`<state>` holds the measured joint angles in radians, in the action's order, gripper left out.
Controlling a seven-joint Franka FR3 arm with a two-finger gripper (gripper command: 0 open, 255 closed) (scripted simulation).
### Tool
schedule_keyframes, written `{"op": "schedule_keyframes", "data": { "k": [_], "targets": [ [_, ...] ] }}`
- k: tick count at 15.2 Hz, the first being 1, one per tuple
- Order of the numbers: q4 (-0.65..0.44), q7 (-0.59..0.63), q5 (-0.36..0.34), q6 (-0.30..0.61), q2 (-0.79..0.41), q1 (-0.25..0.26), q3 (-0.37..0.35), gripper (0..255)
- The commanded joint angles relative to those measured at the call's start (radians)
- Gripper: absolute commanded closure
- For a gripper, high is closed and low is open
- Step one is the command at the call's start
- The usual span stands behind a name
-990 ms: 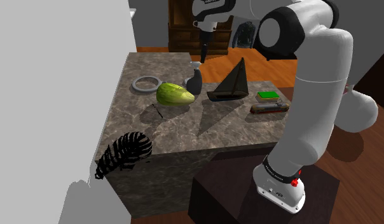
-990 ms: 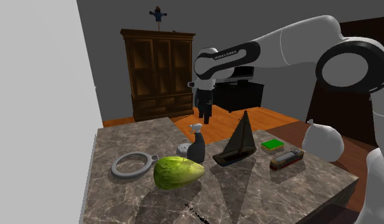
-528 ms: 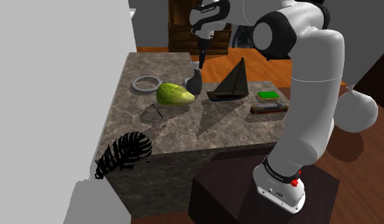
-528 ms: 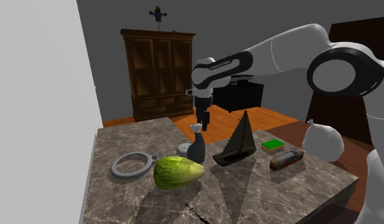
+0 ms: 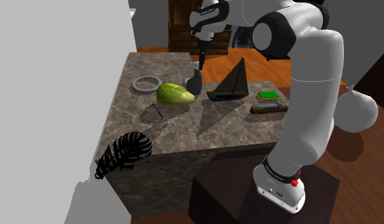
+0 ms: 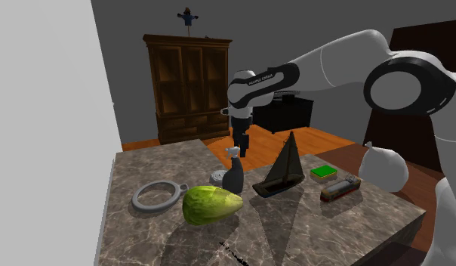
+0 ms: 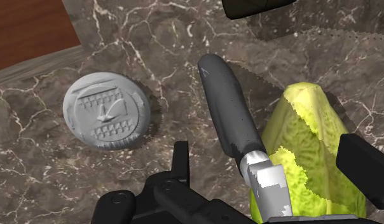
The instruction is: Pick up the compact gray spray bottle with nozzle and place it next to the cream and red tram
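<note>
My end effector (image 6: pixel 240 146) hangs right above the gray spray bottle (image 6: pixel 233 177), its fingers (image 7: pixel 362 168) apart. The bottle stands upright on the tabletop (image 6: pixel 332 227) beside the green vegetable (image 6: pixel 210 204), so I think I go straight down

this looks like a room in a home, perhaps a living room. a tall dark wooden cabinet (image 6: pixel 189 87) with doors and drawers stands against the grey wall (image 6: pixel 128 68) at the back, and a little figure (image 6: pixel 187 17) stands on its top. beside it there is a low black unit (image 6: pixel 283 113). the floor (image 6: pixel 325 140) is of warm brown wood. the stone-patterned surface (image 6: pixel 332 227) carries household things: a model sailboat (image 6: pixel 283 168), a small tram (image 6: pixel 340 187) and a green cabbage (image 6: pixel 210 204).
</note>
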<state>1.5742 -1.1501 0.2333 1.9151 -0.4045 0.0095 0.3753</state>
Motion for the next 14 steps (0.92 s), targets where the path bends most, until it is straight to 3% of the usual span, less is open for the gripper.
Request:
{"op": "schedule_keyframes", "data": {
  "k": [1, 10, 14],
  "targets": [
    [0.000, 0.000, 0.000, 0.000, 0.000, 0.000, 0.000, 255],
    [0.000, 0.000, 0.000, 0.000, 0.000, 0.000, 0.000, 255],
    [-0.037, 0.008, -0.007, -0.048, 0.012, -0.001, 0.003, 255]
  ]
}}
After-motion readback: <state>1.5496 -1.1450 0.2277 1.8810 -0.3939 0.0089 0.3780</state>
